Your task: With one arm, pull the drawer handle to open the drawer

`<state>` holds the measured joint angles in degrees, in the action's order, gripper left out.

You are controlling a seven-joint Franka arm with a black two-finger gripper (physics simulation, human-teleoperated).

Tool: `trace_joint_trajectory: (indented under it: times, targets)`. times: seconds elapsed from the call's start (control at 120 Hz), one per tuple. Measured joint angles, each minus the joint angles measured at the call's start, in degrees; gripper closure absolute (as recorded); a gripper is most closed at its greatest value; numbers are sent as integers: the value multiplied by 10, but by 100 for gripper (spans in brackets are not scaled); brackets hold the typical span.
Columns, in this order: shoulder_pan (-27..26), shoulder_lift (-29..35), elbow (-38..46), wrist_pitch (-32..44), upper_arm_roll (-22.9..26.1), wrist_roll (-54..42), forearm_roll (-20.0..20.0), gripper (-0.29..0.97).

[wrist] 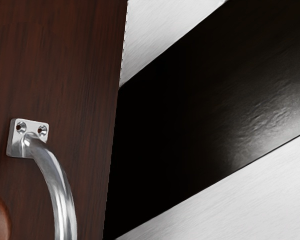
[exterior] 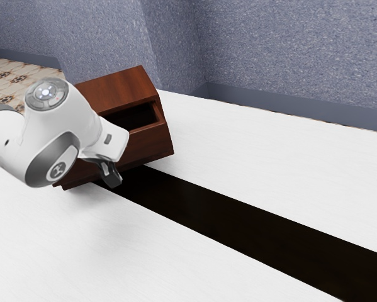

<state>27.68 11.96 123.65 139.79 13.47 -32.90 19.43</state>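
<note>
The cabinet (exterior: 122, 94) is rendered in dark reddish-brown wood grain, its handle (wrist: 52, 175) in polished silver. The table (exterior: 270, 157) is coloured white and crossed by a glossy black band (exterior: 251, 233). The wall (exterior: 270, 44) is speckled blue-grey; beige-and-brown patterned tiles (exterior: 12, 75) are seen at upper left. The arm (exterior: 50, 138) is white and grey, the gripper (exterior: 114, 177) black.

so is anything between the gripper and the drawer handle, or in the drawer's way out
Nothing visible. The gripper is at the front of the drawer, and the wrist view shows the handle close to the hand with nothing across it. Nothing lies on the table ahead of the drawer.
</note>
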Motion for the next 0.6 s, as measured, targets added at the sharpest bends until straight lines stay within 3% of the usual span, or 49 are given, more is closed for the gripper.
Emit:
trace_joint_trajectory:
  times: [0.6]
  targets:
    - [0, 44, 39, 6, 8, 23, -1, 0]
